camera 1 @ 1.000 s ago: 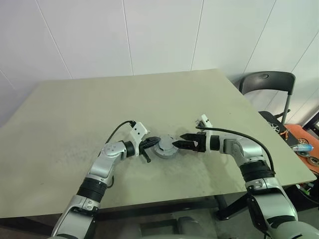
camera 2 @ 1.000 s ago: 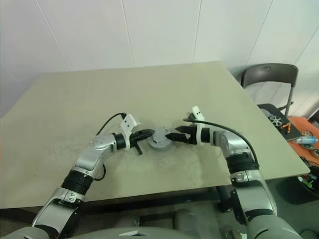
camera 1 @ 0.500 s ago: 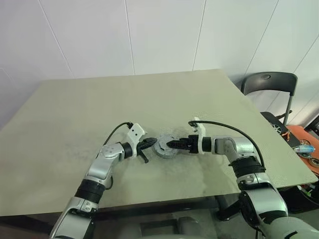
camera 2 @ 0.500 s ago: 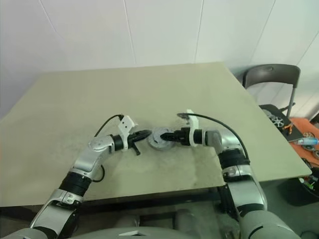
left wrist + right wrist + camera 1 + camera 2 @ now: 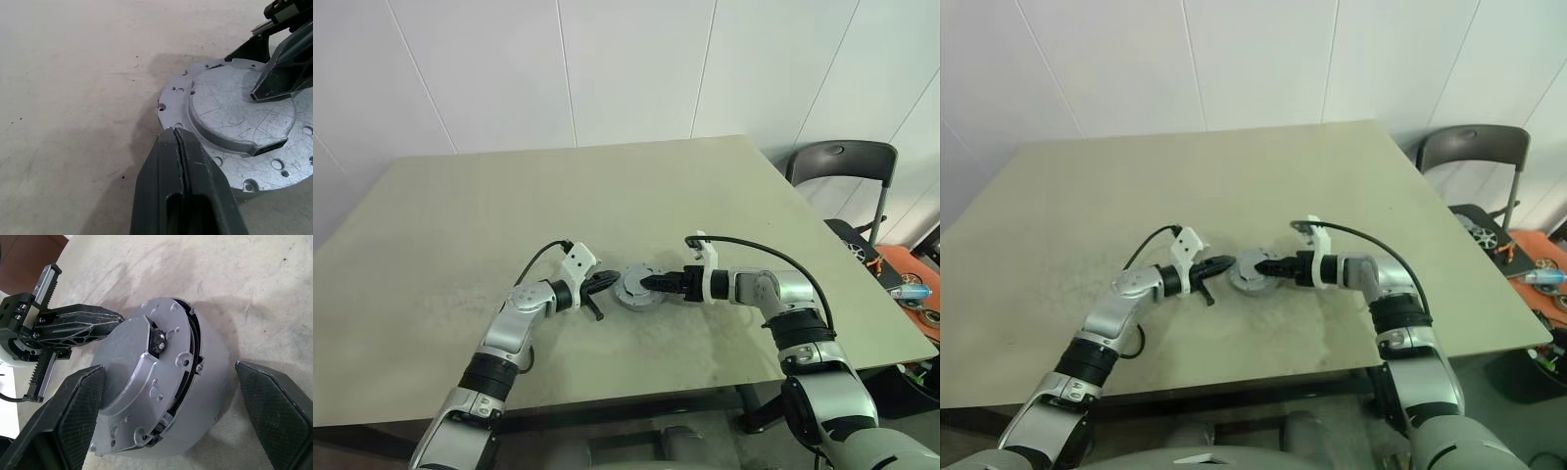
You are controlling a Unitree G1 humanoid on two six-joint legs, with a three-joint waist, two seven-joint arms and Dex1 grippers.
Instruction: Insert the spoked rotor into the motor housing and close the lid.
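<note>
Motor housing (image 5: pixel 195 396): round grey-cased unit resting on the tabletop (image 5: pixel 460 215), near the front edge and roughly midway between the two arms. All places below are given relative to this housing.

Lid (image 5: pixel 234 122): grey-silver disc with a raised centre and small holes round its flange, seated on top of the housing; a small dark notch shows at the edge of its raised centre. A dark gap shows between lid and housing along one side. Spoked rotor: cannot be made out.

Left hand (image 5: pixel 607 282): on the housing's left side, fingers pressed flat together with nothing between them, the tip at the lid's flange; whether it touches cannot be told from the wrist view.

Right hand (image 5: pixel 651 284): on the housing's right side, fingers spread wide, one to each side of the housing in its own wrist view, gripping nothing. In the left wrist view one black fingertip (image 5: pixel 279 81) lies over the lid's raised centre.

Chair (image 5: pixel 837 162): dark, beyond the tabletop's far right corner, well apart from the housing.

Wall (image 5: pixel 607 69): white panels, behind the tabletop.
</note>
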